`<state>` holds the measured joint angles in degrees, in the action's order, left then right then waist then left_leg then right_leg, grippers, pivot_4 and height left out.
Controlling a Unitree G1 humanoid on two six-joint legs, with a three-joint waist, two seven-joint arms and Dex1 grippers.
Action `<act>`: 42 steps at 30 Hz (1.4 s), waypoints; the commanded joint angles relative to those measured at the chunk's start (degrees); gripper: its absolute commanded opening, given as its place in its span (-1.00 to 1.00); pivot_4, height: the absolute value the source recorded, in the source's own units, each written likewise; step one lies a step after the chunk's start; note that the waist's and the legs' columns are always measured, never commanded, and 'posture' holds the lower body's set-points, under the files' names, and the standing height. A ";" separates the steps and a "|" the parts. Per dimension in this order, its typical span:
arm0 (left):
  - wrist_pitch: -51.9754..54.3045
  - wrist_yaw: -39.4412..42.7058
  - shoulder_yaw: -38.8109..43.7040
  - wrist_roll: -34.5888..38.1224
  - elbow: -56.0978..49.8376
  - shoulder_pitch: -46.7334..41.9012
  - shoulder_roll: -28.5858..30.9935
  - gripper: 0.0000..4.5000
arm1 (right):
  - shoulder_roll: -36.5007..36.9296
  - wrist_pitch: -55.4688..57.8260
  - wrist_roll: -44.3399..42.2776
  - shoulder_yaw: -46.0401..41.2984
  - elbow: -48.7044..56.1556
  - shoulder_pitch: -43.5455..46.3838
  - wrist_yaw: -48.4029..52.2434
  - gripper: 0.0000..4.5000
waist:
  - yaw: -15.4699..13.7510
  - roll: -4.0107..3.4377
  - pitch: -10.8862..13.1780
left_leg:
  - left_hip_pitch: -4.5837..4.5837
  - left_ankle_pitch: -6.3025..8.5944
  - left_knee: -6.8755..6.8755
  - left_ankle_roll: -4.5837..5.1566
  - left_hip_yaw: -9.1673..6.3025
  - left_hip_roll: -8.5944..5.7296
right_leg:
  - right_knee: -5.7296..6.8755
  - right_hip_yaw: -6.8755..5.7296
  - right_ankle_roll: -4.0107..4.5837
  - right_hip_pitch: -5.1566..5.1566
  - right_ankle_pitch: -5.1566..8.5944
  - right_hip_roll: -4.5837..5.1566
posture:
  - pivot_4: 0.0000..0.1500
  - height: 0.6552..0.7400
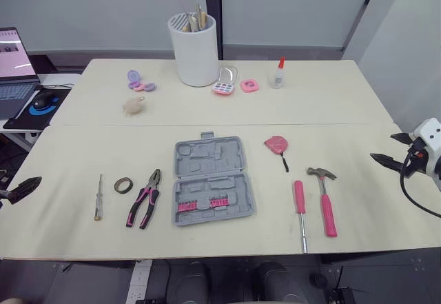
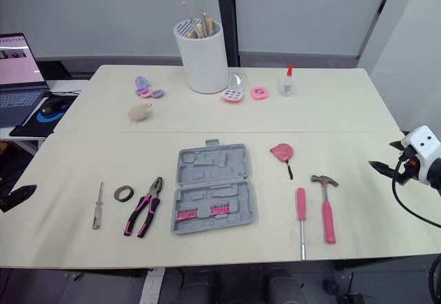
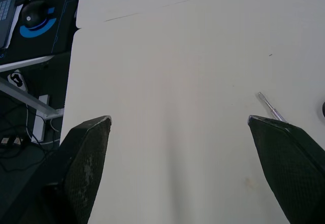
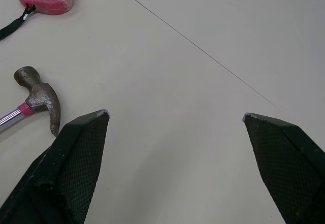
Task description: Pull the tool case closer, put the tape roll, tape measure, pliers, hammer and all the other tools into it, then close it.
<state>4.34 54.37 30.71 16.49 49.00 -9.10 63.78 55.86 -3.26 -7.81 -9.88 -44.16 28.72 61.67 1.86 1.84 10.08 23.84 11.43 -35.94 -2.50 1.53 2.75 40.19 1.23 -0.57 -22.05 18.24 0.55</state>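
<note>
Workbench scene: the grey tool case (image 1: 213,180) is shown lying open and flat at the middle of the table (image 1: 331,104), not yet drawn toward the near edge. At its 9 o'clock are laid the pliers (image 1: 144,207), the tape roll (image 1: 123,185) and, farthest out, a slim test screwdriver (image 1: 98,198). The pink tape measure (image 1: 277,145) is placed at its 2 o'clock, and a pink-handled driver (image 1: 301,211) and the hammer (image 1: 326,199) at 3 to 4 o'clock.

The left gripper (image 3: 179,118) is held at the table's 9 o'clock edge and the right gripper (image 4: 175,114) at its 3 o'clock edge, each with fingers spread wide and nothing between them.

The case is judged to be stiff moulded plastic, light for its bulk and apt to slide readily on the smooth top. A hold is best taken on the near rim of the tray half, so that the hinged halves are not folded by the pull. Whether that rim offers a lip thick enough to be pinched cannot be made out. The hammer is judged head-heavy and is best taken just under the head.
</note>
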 commanded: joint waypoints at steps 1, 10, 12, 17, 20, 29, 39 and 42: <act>-0.56 -0.49 0.95 0.20 -0.53 -0.39 1.95 0.99 | 1.77 -0.92 -0.17 -0.93 0.38 0.56 0.28 1.00 | 0.00 0.00 0.00 | 0.00 0.00 0.00 0.00 0.00 0.00 | 0.00 0.00 0.00 0.00 0.00 0.00 | 1.00 1.00; -0.88 -0.03 0.60 0.49 -0.03 -2.22 1.16 0.99 | 1.98 -1.61 -0.09 -1.15 0.00 -0.05 0.39 1.00 | 0.02 0.00 0.00 | 0.00 0.00 -0.01 0.00 0.01 0.00 | 0.01 0.00 0.00 0.00 0.00 0.00 | 1.00 1.00; -1.00 0.08 0.62 0.43 0.16 -2.21 1.25 0.99 | 2.15 -1.59 -0.21 -1.30 0.13 -0.32 0.48 1.00 | 0.01 0.00 0.00 | 0.00 0.00 -0.01 0.00 0.00 0.00 | 0.01 -0.01 0.00 0.00 0.00 0.00 | 1.00 1.00; -1.46 0.50 0.72 0.43 0.79 -2.00 1.31 0.99 | 2.57 -1.57 -0.14 -1.27 0.47 -1.28 0.66 1.00 | 0.01 0.00 0.00 | 0.00 0.00 -0.01 0.00 0.01 -0.01 | 0.02 0.01 0.00 0.00 0.00 0.00 | 1.00 1.00; -1.87 0.66 0.40 0.34 1.13 -2.27 1.15 0.99 | 2.62 -1.65 -0.23 -1.28 0.32 -1.13 0.75 1.00 | 0.02 0.00 0.00 | -0.01 0.00 -0.01 0.00 0.01 0.00 | 0.03 0.00 0.00 0.00 0.00 0.00 | 1.00 1.00; -2.31 1.11 0.36 0.10 1.70 -2.57 1.74 0.99 | 2.52 -1.79 -0.38 -1.32 -0.34 -0.57 1.00 1.00 | 0.01 0.00 0.00 | -0.01 0.00 -0.02 0.00 0.00 0.00 | 0.04 -0.01 0.00 0.00 0.00 0.00 | 1.00 1.00; -2.27 1.89 0.55 0.22 1.64 -2.01 1.95 0.99 | 2.22 -1.12 -0.37 -0.90 0.28 0.04 1.16 1.00 | 0.01 0.00 0.00 | -0.01 0.00 -0.02 0.00 0.01 0.00 | 0.05 0.00 0.00 -0.01 0.00 0.00 | 1.00 1.00; -1.44 2.43 1.50 1.23 1.23 -1.79 1.91 0.99 | 2.20 -0.67 -0.07 -0.45 0.82 0.30 1.25 1.00 | 0.01 0.00 0.00 | -0.01 0.00 -0.02 0.00 0.01 0.00 | 0.05 0.01 0.00 -0.01 0.00 0.00 | 1.00 1.00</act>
<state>3.13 56.24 30.70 16.68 51.34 -10.91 63.77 56.49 -4.08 -7.78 -9.87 -45.03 27.81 62.55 1.87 1.84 10.08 23.83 11.43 -35.97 -2.50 1.55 2.75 40.25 1.24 -0.57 -22.05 18.24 0.55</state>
